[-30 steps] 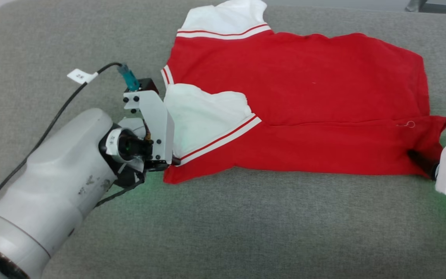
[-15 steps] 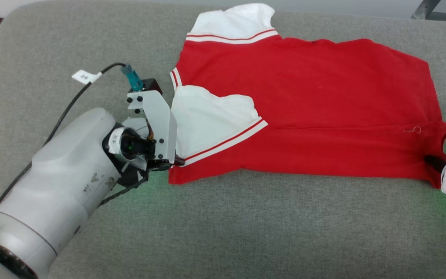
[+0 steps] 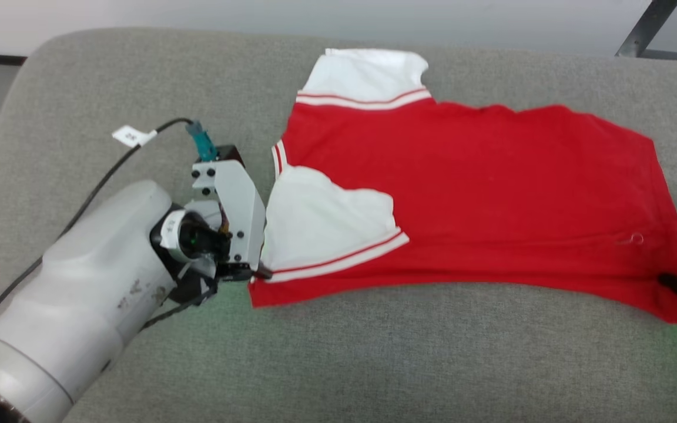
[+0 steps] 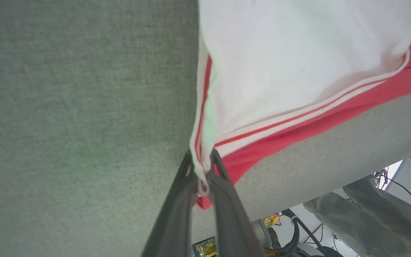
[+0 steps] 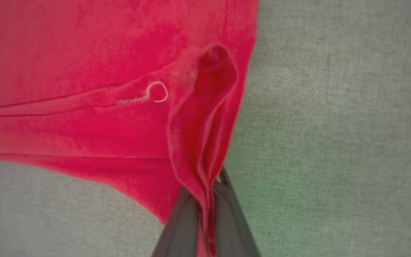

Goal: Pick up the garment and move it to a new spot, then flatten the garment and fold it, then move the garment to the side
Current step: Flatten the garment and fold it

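— As things lie now, item one: the garment, location?
— Spread flat on the grey cushion, from the middle to the right side, plain red body uppermost. One white sleeve folded over the near-left part of the body, striped trim along its near edge. Second white sleeve at the far edge, trimmed likewise.
— Item two: left gripper?
— At the garment's near-left corner. Fingers clenched on the striped trim, cloth pinched between them. In the left wrist view the fold rises straight out of the tips.
— Item three: right gripper?
— At the near-right hem corner, by the right margin of the head view. Fingers clamped on a bunched pleat of red fabric. In the right wrist view the pleat runs down between them.
— Sundries?
— One dark cable with a white tag, ending in a teal plug above the left wrist. One small pale loop near the right hem, seemingly a loose thread, too small to be sure
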